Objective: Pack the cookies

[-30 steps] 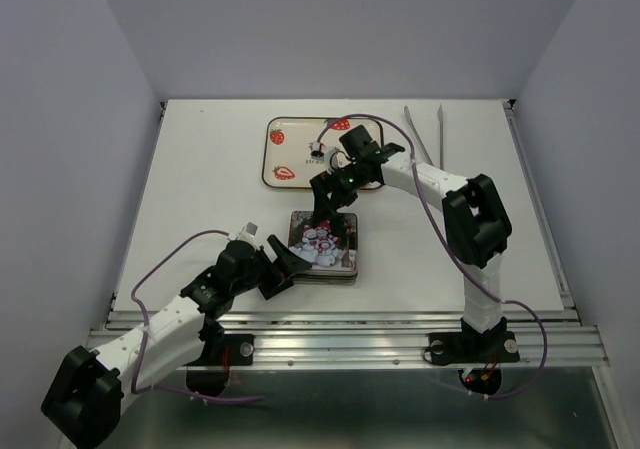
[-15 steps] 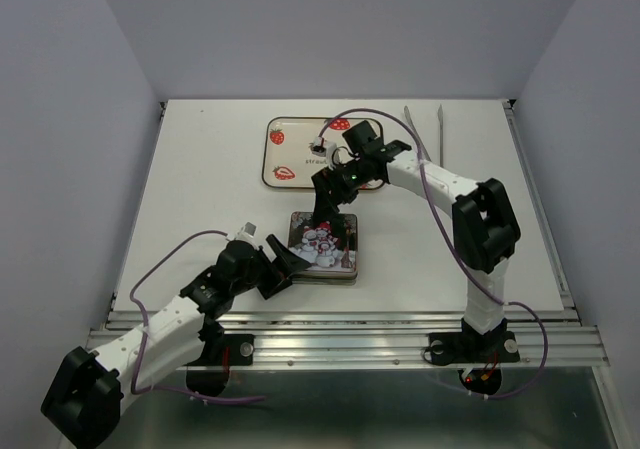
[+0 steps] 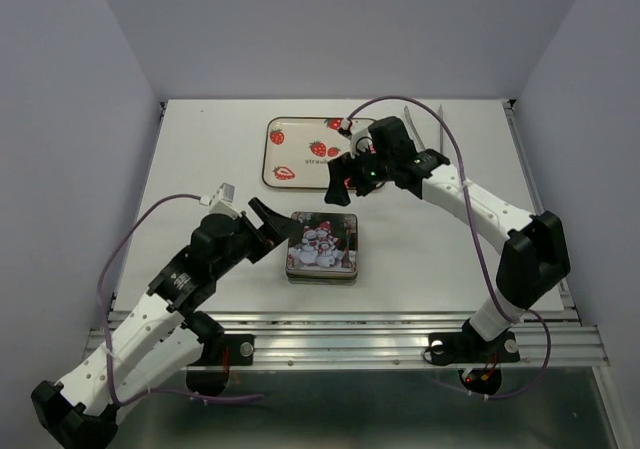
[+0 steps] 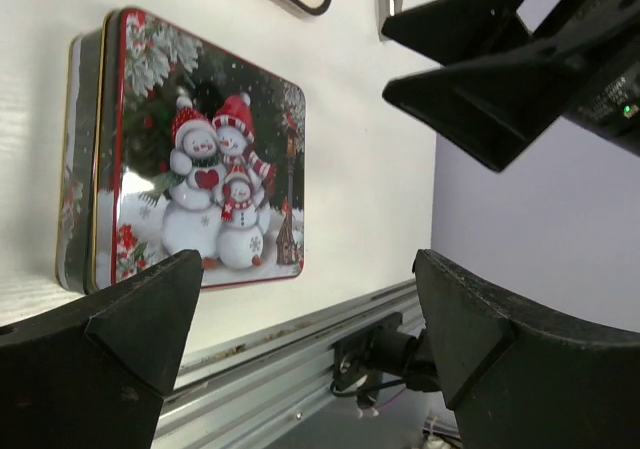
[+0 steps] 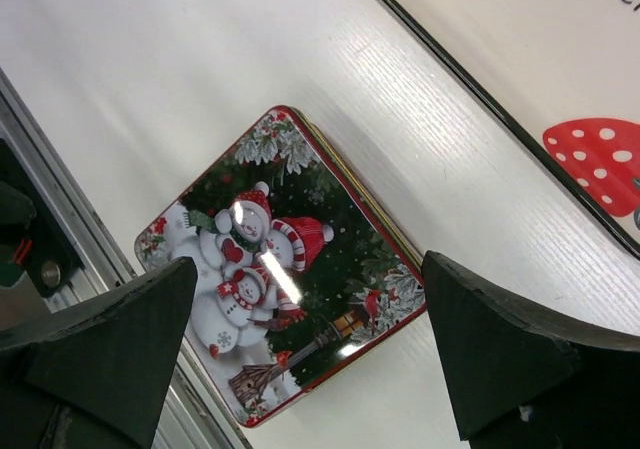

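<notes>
A square tin [image 3: 322,247] with a snowman lid lies closed at the table's front middle. It also shows in the left wrist view [image 4: 200,169] and the right wrist view [image 5: 290,269]. No cookies show in any view. My left gripper [image 3: 275,221] is open and empty, raised just left of the tin; the left wrist view shows its gap [image 4: 310,319] wide. My right gripper [image 3: 340,179] is open and empty, above the table between the tin and the tray; its gap [image 5: 310,339] hangs over the tin's far edge.
A cream tray [image 3: 300,154] with printed strawberries lies behind the tin, and shows in the right wrist view [image 5: 560,69]. Metal tongs [image 3: 425,134] lie at the back right. The metal rail [image 3: 350,319] runs along the front edge.
My right gripper has lifted off the tin and drawn back toward the tray. My left gripper has risen and moved back and left from the tin's front left corner.
</notes>
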